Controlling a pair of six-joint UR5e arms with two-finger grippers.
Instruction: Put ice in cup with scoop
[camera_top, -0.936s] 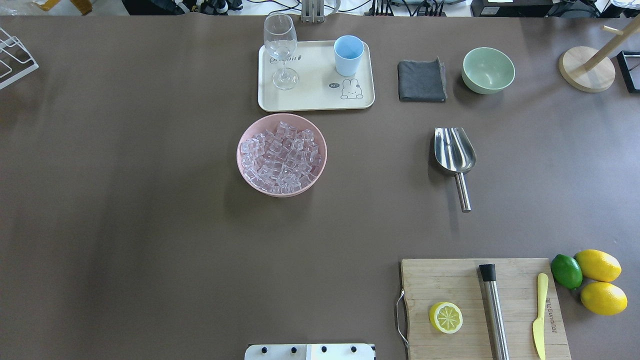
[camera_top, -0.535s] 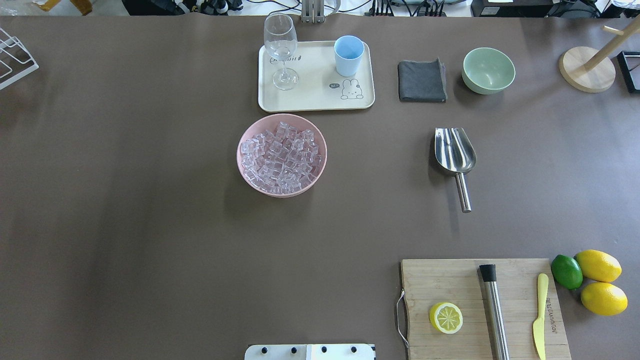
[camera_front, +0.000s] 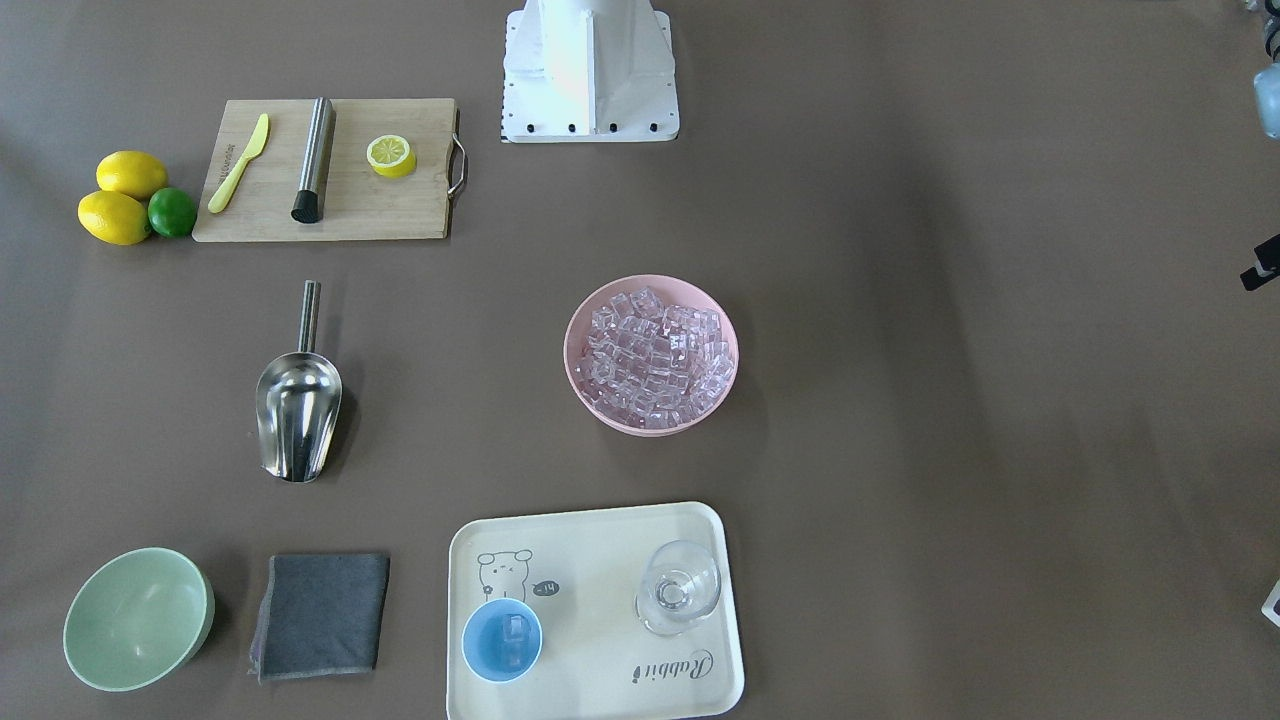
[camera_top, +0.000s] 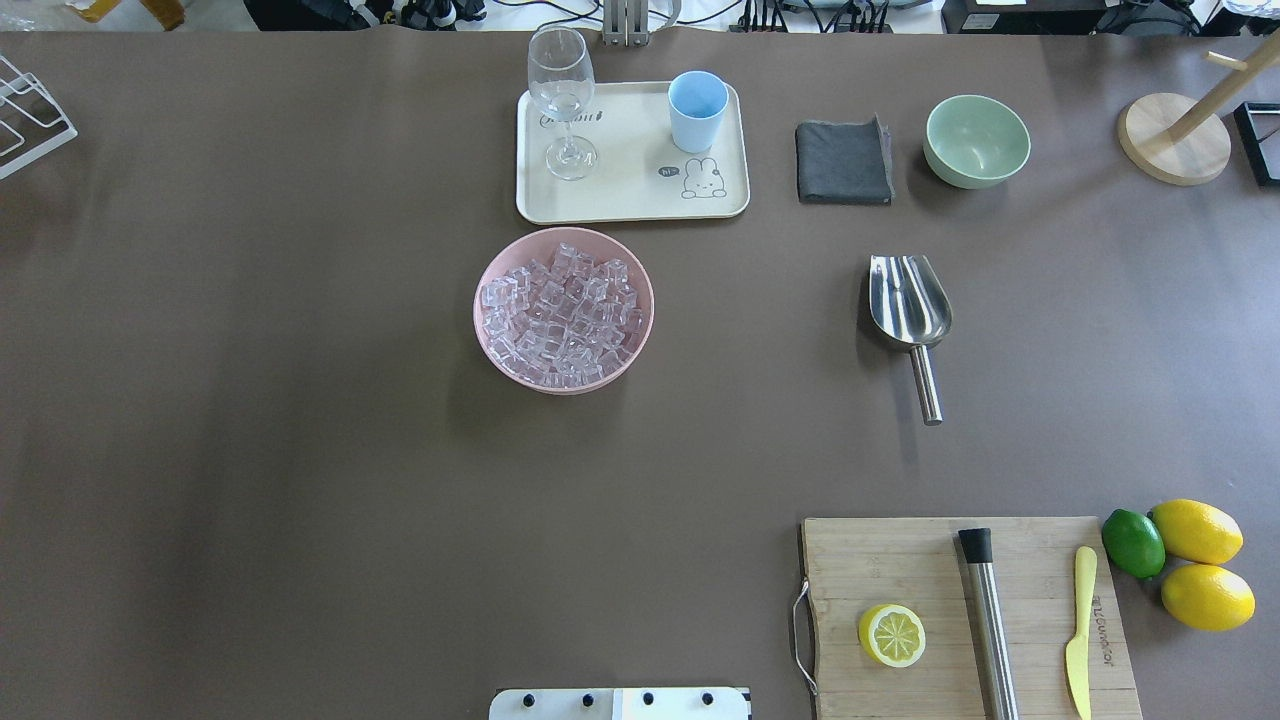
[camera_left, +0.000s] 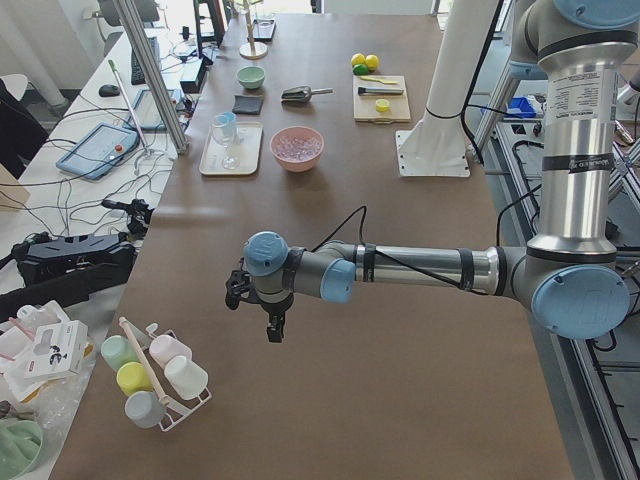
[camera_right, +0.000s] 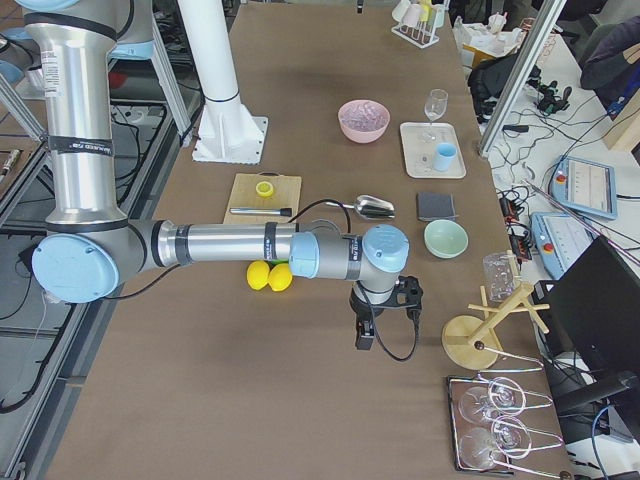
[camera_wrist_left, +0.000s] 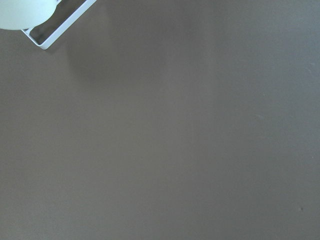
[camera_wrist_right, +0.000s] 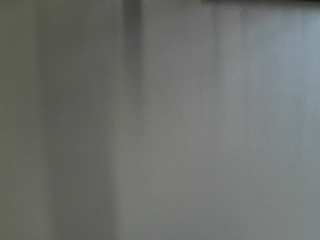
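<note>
reading "rabbit", tray (camera_front: 590, 565) under cup (camera_front: 481, 655), scoop (camera_front: 298, 405) lying apart

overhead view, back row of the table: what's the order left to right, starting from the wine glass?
wine glass → cup → grey cloth → green bowl → wooden stand

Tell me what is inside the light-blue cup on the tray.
The front-facing view shows clear ice cubes lying at the bottom of the cup, seemingly two, though the count is unsure. In the overhead view the cup's own wall hides its bottom.
</note>
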